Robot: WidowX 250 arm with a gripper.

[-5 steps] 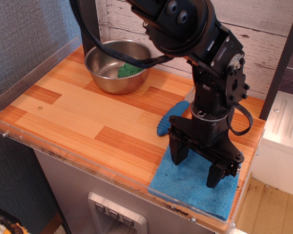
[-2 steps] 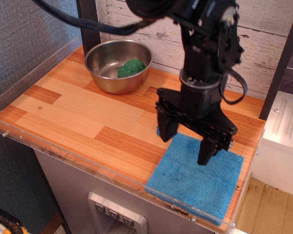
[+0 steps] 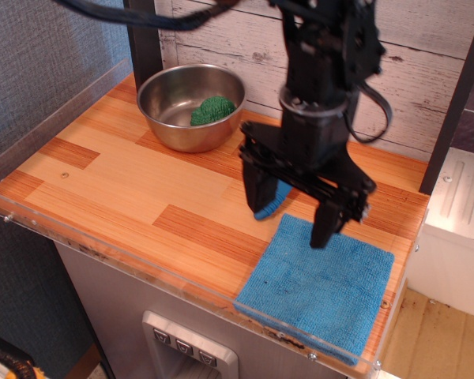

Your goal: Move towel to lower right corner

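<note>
Steel is what we meet first: a round metal bowl point(image 3: 191, 105) stands at the far left of the desk point(image 3: 126, 181), near the whitewashed plank wall point(image 3: 426, 71); inside it, against the right inner wall, lies a small green scrubby lump point(image 3: 213, 110), and we see nothing else in the bowl. We find no brand, label or readable writing anywhere; the grey panel point(image 3: 188, 349) under the front edge of the desk carries small square buttons whose marks are too small for us to read.

The bright-blue towel point(image 3: 320, 286) lies flat and spread on the lower right corner point(image 3: 377, 357) of the striped orange wood; its front edge sits just beside the clear acrylic rim point(image 3: 103, 257), and its right edge runs close to the right side of the desk; small screws dot that rim near the corner.

The black gripper point(image 3: 291, 215) hangs above the towel's far edge, apart from the cloth; its two fingers point(image 3: 326, 223) point downward and stand spread wide, holding nothing. Between and behind the fingers we glimpse a blue handle point(image 3: 271, 205) resting on the desk just beyond the towel's far left corner; the rest of that utensil is hidden by the arm, so we cannot tell what it is.

A white unit point(image 3: 458, 229) stands just off the right side of the desk.
</note>
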